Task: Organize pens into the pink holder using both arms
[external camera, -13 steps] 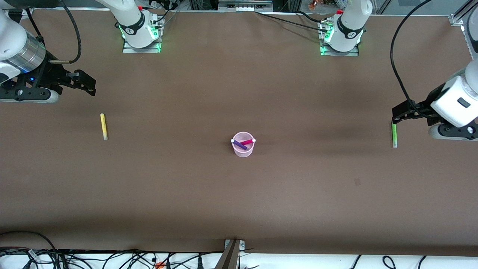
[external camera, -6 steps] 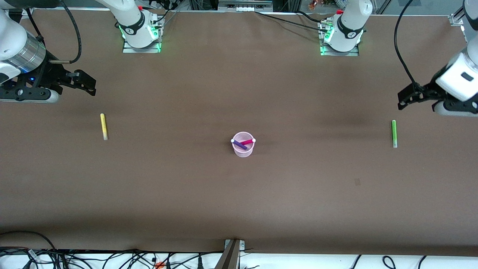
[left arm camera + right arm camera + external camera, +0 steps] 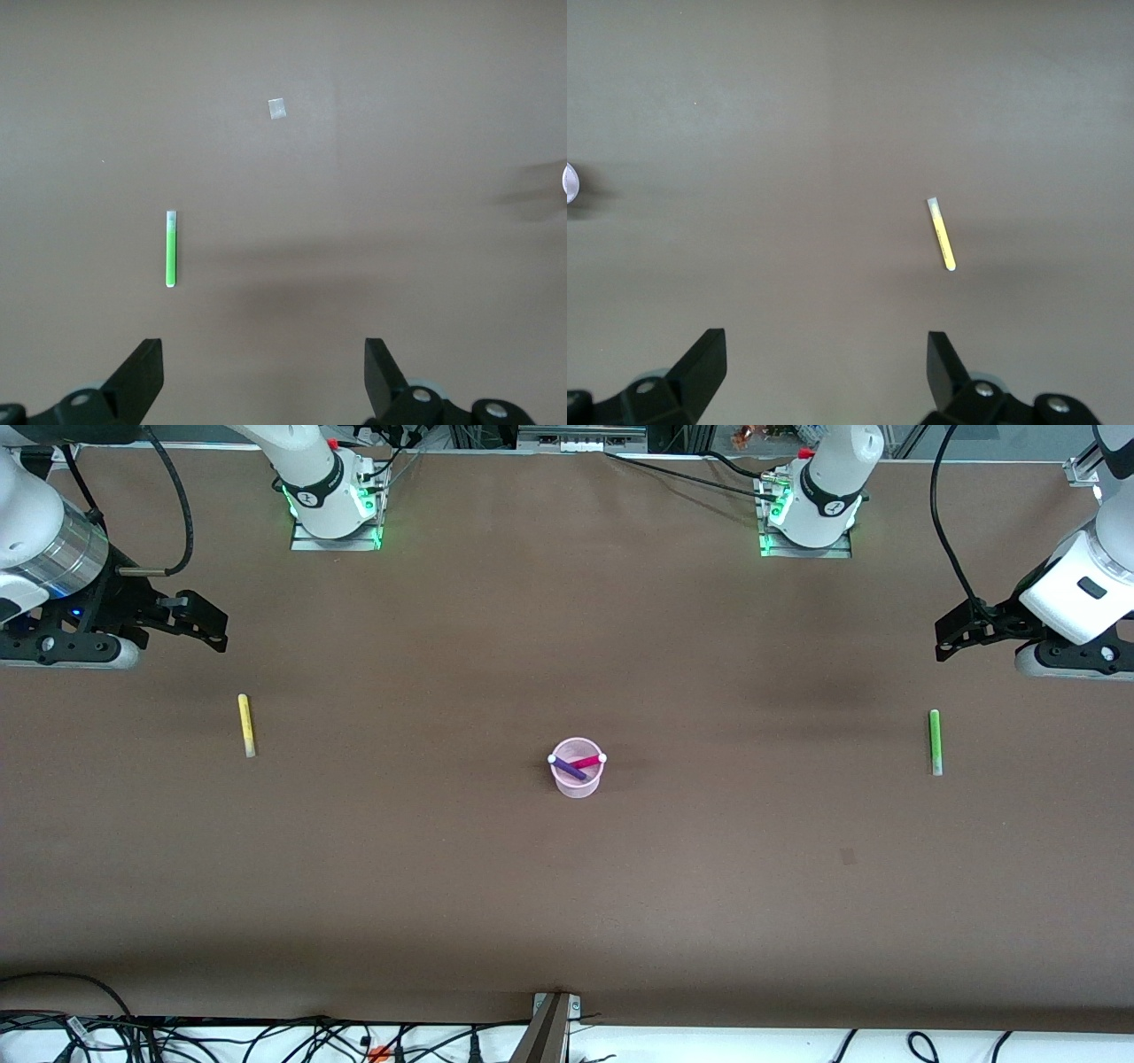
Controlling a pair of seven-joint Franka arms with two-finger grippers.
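Note:
The pink holder (image 3: 577, 777) stands mid-table with the magenta pen (image 3: 587, 762) and the dark purple pen (image 3: 568, 769) leaning in it. The green pen (image 3: 934, 741) lies flat toward the left arm's end; it also shows in the left wrist view (image 3: 170, 249). The yellow pen (image 3: 246, 725) lies flat toward the right arm's end, also seen in the right wrist view (image 3: 941, 235). My left gripper (image 3: 944, 640) hovers open and empty above the table, up from the green pen. My right gripper (image 3: 213, 624) hovers open and empty above the table near the yellow pen.
A small pale mark (image 3: 848, 856) sits on the brown table, nearer the front camera than the green pen. Both arm bases (image 3: 332, 505) (image 3: 811, 514) stand at the table's back edge. Cables run along the front edge (image 3: 266, 1036).
My left gripper has drawn back toward the arms' bases, empty. The green pen lies unmoved. The right arm has not moved.

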